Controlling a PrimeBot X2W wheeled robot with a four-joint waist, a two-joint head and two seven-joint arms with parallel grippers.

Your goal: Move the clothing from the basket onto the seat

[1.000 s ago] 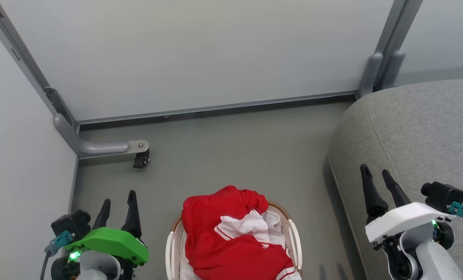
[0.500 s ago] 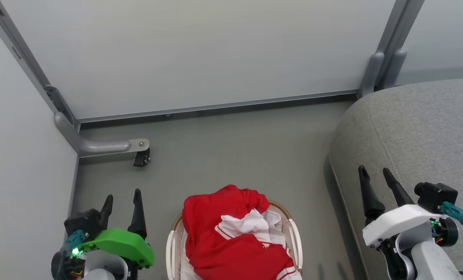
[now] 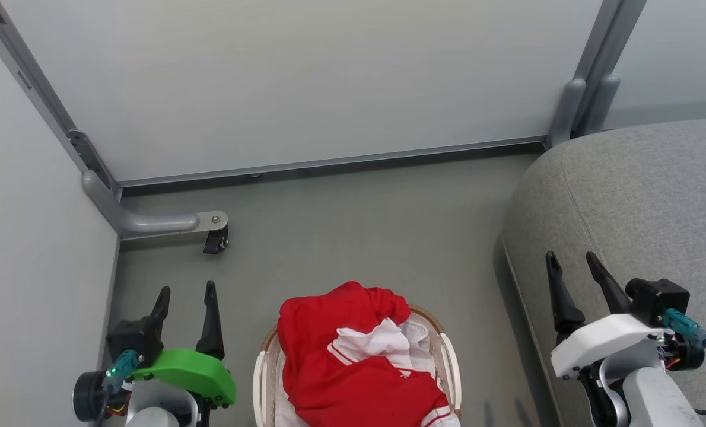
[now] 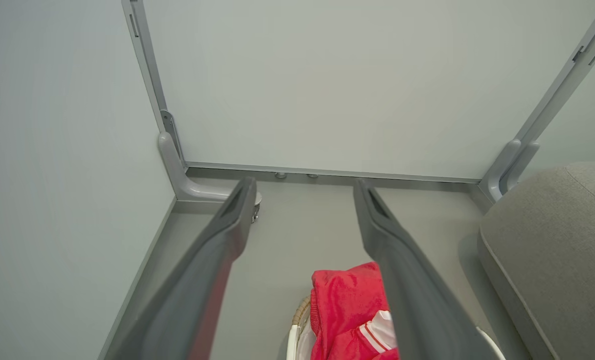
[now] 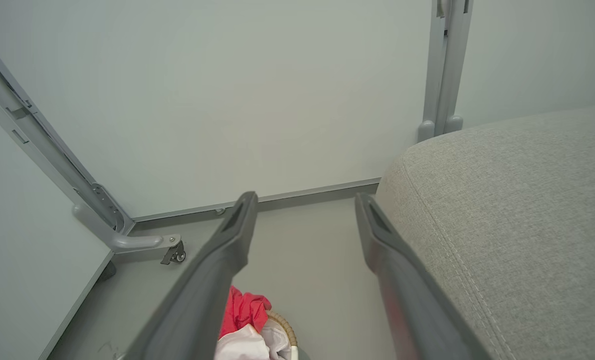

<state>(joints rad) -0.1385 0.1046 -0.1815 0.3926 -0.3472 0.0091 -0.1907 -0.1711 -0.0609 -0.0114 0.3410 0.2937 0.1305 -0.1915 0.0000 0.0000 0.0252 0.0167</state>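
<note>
Room: a smooth matte grey floor (image 3: 353, 225) is meeting pale flat wall panels (image 3: 305, 83) framed in grey metal, one tubular foot (image 3: 151, 224) ending in a small black caster (image 3: 215, 243). Task items: the clothing (image 3: 341, 356), thin red fabric with white lining and striped trim, its white emblem too small to read, is lying heaped in the basket (image 3: 450, 362), white plastic with a brown woven rim, which is standing on the floor near the seat (image 3: 638, 196), a rounded grey upholstered cushion with stitched seams. Grippers: the left gripper (image 3: 187, 289) and the right gripper (image 3: 570, 257) are hovering either side of the basket, dark fingers spread wide and gripping nothing.
</note>
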